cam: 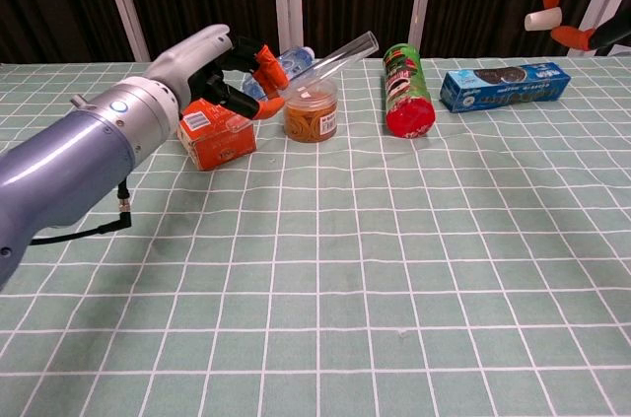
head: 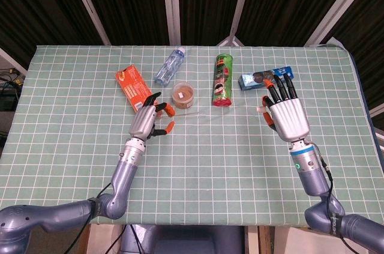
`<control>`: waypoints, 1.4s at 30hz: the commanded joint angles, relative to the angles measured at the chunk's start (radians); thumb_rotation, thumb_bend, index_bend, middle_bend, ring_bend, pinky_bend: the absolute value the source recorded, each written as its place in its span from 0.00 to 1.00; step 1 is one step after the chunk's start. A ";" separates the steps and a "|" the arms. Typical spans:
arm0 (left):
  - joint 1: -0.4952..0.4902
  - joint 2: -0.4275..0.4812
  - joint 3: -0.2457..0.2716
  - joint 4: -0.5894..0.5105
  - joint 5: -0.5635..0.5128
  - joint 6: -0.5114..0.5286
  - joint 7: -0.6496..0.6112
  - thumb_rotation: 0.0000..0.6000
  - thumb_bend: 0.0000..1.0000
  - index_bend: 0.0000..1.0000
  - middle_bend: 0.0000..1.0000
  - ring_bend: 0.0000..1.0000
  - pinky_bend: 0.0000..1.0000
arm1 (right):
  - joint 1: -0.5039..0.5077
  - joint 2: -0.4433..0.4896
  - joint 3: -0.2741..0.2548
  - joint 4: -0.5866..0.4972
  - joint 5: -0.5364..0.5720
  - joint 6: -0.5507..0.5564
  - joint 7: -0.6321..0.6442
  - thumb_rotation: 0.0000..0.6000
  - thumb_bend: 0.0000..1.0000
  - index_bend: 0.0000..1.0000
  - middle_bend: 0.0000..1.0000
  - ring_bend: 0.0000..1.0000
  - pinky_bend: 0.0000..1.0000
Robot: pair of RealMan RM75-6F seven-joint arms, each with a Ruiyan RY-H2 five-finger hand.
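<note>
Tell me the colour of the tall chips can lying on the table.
Green with a red end; the chips can shows best in the chest view.

Likely a robotics lab: a gridded green tablecloth [head: 198, 146] is covering the test table, with dark curtains [head: 126, 2] and metal framing [head: 171, 2] standing behind.
</note>
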 commanded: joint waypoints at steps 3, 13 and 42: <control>-0.017 -0.038 -0.020 0.030 -0.005 0.008 -0.005 1.00 0.68 0.54 0.49 0.07 0.00 | 0.031 -0.005 -0.007 0.024 -0.051 0.014 -0.029 1.00 0.42 0.59 0.20 0.09 0.00; -0.027 -0.053 -0.052 0.021 -0.063 0.009 0.060 1.00 0.68 0.53 0.48 0.07 0.00 | 0.101 -0.065 -0.040 0.099 -0.152 0.008 -0.123 1.00 0.42 0.59 0.20 0.09 0.00; -0.028 -0.092 -0.085 -0.010 -0.163 0.032 0.142 1.00 0.68 0.53 0.49 0.07 0.00 | 0.164 -0.225 -0.015 0.168 -0.108 0.026 -0.276 1.00 0.42 0.60 0.21 0.09 0.00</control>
